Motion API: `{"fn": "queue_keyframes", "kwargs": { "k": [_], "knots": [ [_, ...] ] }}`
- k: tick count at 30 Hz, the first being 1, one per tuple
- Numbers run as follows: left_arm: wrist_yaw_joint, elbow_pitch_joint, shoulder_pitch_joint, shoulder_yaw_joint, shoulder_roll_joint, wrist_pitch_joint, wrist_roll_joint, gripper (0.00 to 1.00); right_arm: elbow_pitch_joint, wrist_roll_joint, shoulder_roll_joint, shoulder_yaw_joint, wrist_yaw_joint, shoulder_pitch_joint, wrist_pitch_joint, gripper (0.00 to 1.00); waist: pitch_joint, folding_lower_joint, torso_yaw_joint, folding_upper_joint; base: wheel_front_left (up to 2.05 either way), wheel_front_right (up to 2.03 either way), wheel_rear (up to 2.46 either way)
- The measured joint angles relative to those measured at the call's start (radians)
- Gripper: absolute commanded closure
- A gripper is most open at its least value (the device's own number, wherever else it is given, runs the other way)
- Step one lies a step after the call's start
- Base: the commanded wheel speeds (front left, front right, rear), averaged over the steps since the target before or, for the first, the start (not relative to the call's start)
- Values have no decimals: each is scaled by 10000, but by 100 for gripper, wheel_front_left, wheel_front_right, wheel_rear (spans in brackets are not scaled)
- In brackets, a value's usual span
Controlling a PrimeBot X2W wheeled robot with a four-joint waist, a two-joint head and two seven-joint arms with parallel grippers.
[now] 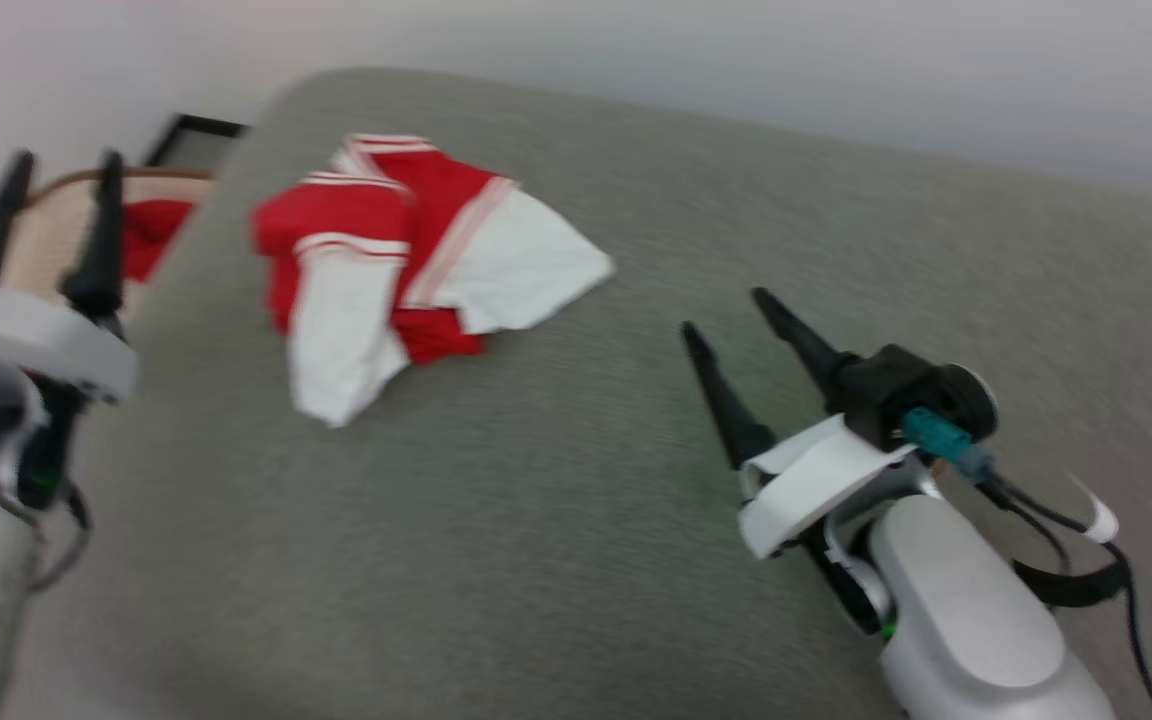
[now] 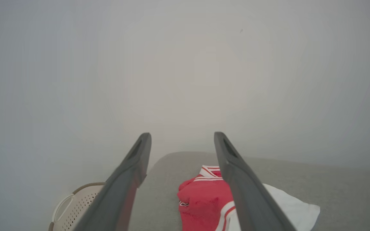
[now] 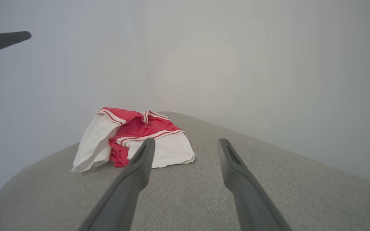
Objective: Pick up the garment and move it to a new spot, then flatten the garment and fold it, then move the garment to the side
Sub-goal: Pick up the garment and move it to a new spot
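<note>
The garment (image 1: 406, 260), a red jersey with white sleeves and striped trim, lies crumpled on the far left part of the grey cushioned surface (image 1: 576, 480). My left gripper (image 1: 66, 165) stands open at the left edge, beside the surface and left of the garment, nothing between its fingers. Its wrist view shows the garment (image 2: 204, 199) ahead between the fingers of the left gripper (image 2: 181, 136). My right gripper (image 1: 726, 315) is open above the surface, well to the right of the garment. From that wrist the garment (image 3: 133, 138) lies ahead and left of the right gripper (image 3: 186, 142).
A cream perforated basket (image 1: 46, 235) with a red cloth (image 1: 151, 235) in it stands off the surface's left edge; its rim also appears in the left wrist view as the basket (image 2: 72, 205). A pale wall rises behind. Bare grey surface spreads between the garment and my right arm.
</note>
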Motion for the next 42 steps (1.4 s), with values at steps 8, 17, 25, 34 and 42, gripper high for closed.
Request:
{"fn": "queue_keyframes", "kwargs": {
  "k": [8, 17, 25, 34, 42],
  "knots": [
    [0, 1206, -1442, -1530, 1356, 1542, -2508, 0, -1076, 330, -10, 1279, 0, -86, -19, 0, 970, 0, -1740, 0, 0, 0, 0],
    [-6, 1975, -1367, -3313, 2564, 5496, -5097, 0, -1524, 357, -10, 1494, 0, 52, -17, 0, 1845, 1, -3342, 0, 0, 0, 0],
    [-12, 2600, -1806, -3607, 3162, 6514, -5992, 0, -1856, 104, -2, 1478, 0, 59, -19, 0, 2745, 0, -4148, 0, 0, 0, 0],
    [-17, 2740, -2268, -3787, 3649, 6939, -6704, 52, -2247, -115, -8, 1486, 0, 29, 23, 0, 3648, 0, -4643, 0, 0, 0, 0],
    [10, 2460, -2220, -4029, 3735, 6318, -7089, 100, -2441, -40, -4, 1503, 0, -42, 71, 0, 3557, 0, -4711, 0, 0, 0, 0]
  ]
}}
